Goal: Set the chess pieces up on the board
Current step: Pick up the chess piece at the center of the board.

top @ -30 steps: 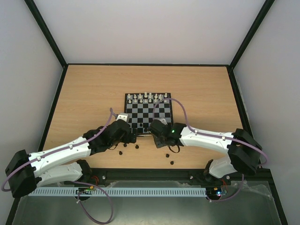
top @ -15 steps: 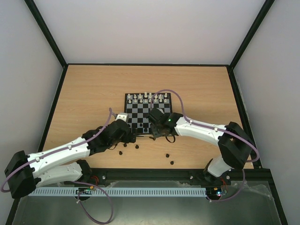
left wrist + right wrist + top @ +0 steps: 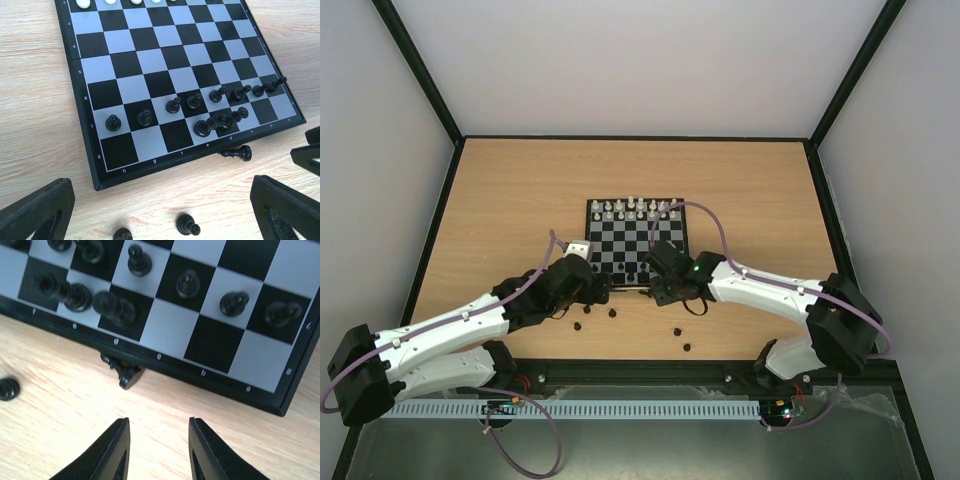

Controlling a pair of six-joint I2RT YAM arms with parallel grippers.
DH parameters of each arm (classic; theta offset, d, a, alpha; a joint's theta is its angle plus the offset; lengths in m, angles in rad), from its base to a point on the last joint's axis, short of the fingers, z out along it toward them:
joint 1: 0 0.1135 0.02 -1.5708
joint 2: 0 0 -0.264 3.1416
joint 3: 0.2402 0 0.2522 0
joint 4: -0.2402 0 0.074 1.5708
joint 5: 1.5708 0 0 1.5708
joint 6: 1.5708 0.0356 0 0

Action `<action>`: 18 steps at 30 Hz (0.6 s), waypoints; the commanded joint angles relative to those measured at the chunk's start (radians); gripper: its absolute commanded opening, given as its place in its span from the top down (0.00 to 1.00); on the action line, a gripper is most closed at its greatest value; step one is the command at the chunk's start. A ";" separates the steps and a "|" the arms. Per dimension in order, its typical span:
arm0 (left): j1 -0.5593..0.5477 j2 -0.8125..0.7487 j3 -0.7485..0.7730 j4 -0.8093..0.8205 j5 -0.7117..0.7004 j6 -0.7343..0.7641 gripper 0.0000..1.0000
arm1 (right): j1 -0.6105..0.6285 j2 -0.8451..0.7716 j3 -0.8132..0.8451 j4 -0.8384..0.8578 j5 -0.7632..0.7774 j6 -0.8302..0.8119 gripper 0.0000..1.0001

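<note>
The board lies mid-table, with white pieces along its far rows. A row of black chess pieces stands on its near side, and three more are bunched in front of them. One black piece lies on its side on the wood against the board's near edge, also seen from the left wrist. My right gripper is open and empty, just short of that fallen piece. My left gripper is wide open off the board's near-left corner, with two loose black pieces on the table between its fingers.
More loose black pieces lie on the wood in front of the board, some near the left gripper and two nearer the right arm. Both grippers sit close together at the board's near edge.
My right gripper has pulled back from over the board's near rows to its near edge, and its jaws have opened. The left arm has barely moved.
</note>
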 commanded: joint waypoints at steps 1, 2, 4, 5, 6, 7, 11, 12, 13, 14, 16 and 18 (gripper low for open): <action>0.004 -0.002 -0.010 0.004 0.010 0.009 0.01 | 0.025 -0.029 -0.046 -0.018 -0.020 0.026 0.67; 0.004 0.002 -0.010 0.008 0.023 0.013 0.01 | 0.028 -0.034 -0.055 -0.014 -0.019 0.032 0.67; 0.003 0.013 -0.014 0.016 0.062 0.028 0.01 | 0.030 -0.051 -0.070 -0.004 -0.026 0.041 0.67; 0.002 0.017 -0.018 0.019 0.087 0.038 0.01 | 0.030 -0.061 -0.077 0.000 -0.029 0.044 0.66; -0.002 0.023 -0.022 0.019 0.098 0.045 0.01 | 0.030 -0.070 -0.082 -0.003 -0.028 0.046 0.66; -0.008 0.027 -0.026 0.018 0.116 0.051 0.01 | 0.029 -0.079 -0.085 -0.005 -0.024 0.050 0.66; -0.067 0.068 -0.033 0.023 0.133 0.046 0.02 | 0.030 -0.119 -0.094 -0.020 -0.009 0.058 0.66; -0.079 0.088 -0.030 0.026 0.134 0.041 0.03 | 0.030 -0.129 -0.094 -0.024 -0.007 0.060 0.66; -0.093 0.109 -0.028 0.028 0.131 0.037 0.05 | 0.029 -0.139 -0.093 -0.029 -0.005 0.061 0.66; -0.105 0.134 -0.026 0.032 0.125 0.031 0.08 | 0.030 -0.148 -0.093 -0.031 -0.004 0.061 0.65; -0.120 0.181 -0.021 0.048 0.122 0.024 0.16 | 0.030 -0.163 -0.092 -0.039 -0.003 0.059 0.65; -0.135 0.228 -0.008 0.056 0.112 0.018 0.27 | 0.029 -0.171 -0.094 -0.045 0.000 0.060 0.65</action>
